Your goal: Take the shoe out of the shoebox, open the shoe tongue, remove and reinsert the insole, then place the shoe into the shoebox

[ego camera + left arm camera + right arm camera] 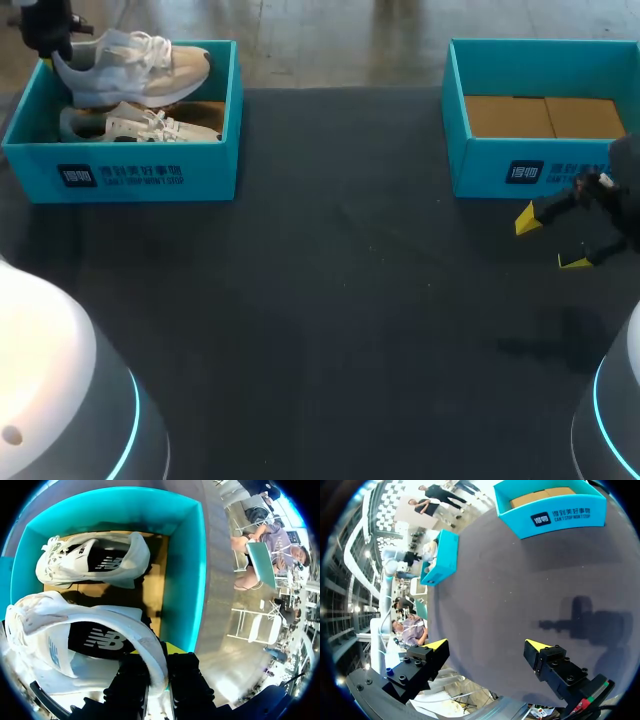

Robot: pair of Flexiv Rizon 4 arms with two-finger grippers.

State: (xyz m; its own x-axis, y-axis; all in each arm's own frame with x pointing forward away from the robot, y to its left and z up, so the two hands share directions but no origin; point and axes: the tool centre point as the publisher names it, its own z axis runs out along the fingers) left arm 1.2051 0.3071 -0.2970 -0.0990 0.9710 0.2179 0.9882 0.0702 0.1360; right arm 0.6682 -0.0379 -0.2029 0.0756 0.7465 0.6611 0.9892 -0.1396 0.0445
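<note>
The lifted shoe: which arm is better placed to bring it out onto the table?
Left: the left gripper is shut on the shoe over the shoebox; the right gripper is open, empty, far from it.

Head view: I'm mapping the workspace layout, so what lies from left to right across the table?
Teal cardboard shoebox with a white mesh sneaker inside and a lifted white sneaker over it → bare dark table → second teal shoebox, brown cardboard floor only. The right gripper overlaps that box, so unplaced.

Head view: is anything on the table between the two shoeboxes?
No. In the head view only bare dark table separates the left shoebox from the right shoebox.
</note>
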